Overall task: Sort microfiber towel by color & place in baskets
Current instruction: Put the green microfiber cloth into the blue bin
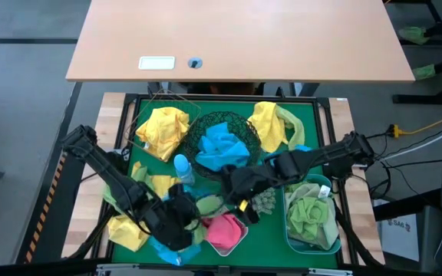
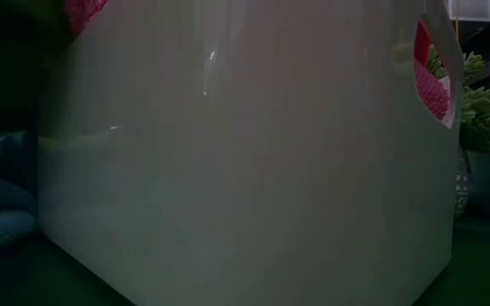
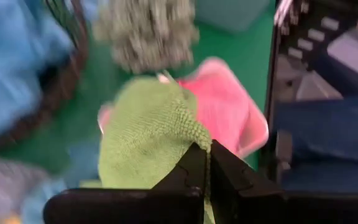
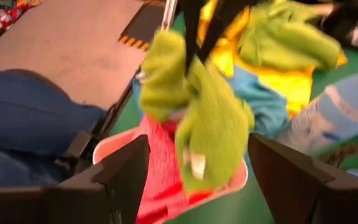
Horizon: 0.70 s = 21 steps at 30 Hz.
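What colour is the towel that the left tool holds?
Lime green towel, shown best in the left wrist view.

I see a lime towel (image 3: 148, 134) hanging crumpled from my left claw (image 3: 205, 163) over the white tub (image 1: 240, 239), which holds pink towels (image 1: 222, 230). Blue towels (image 1: 221, 146) fill the black mesh bowl (image 1: 248, 132). Green ones (image 1: 311, 216) lie crumpled in the teal tub (image 1: 291, 239). Yellow towels (image 1: 162, 129) lie heaped on the worktop's far side.
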Motion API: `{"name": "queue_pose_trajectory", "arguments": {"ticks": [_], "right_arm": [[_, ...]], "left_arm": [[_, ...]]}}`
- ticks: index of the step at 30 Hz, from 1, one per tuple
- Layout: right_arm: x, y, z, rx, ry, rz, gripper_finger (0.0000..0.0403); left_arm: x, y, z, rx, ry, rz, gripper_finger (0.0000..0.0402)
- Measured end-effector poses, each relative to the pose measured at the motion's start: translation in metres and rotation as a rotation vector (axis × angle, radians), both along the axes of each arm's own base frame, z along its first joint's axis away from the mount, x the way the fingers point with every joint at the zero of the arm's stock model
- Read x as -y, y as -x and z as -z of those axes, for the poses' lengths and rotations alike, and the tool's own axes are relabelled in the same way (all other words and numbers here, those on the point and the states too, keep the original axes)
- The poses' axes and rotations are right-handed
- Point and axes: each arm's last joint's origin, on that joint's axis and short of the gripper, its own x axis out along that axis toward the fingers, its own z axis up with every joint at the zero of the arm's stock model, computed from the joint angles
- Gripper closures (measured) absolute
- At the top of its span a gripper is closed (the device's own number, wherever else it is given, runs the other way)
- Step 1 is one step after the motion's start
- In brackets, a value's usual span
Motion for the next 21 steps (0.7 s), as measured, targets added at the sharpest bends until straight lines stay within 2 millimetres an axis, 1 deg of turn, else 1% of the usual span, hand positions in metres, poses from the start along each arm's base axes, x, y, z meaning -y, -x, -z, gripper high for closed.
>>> {"name": "queue_pose_trajectory", "arguments": {"ticks": [4,8,17,21], "right_arm": [[-0.011,0.000,-0.005,0.084,0.038,0.042,0.0132],[-0.017,-0.002,-0.009,0.159,0.088,0.117,0.0132],[-0.018,-0.003,-0.011,0.182,0.053,0.171,0.0132],[-0.018,-0.003,-0.011,0.170,0.023,0.196,0.0132]], "left_arm": [[-0.009,-0.010,-0.018,0.089,-0.080,-0.003,0.0401],[-0.016,-0.019,-0.032,0.162,-0.131,0.007,0.0401],[-0.024,-0.034,-0.048,0.300,-0.209,0.033,0.0401],[-0.023,-0.038,-0.055,0.376,-0.258,0.059,0.0401]]}}
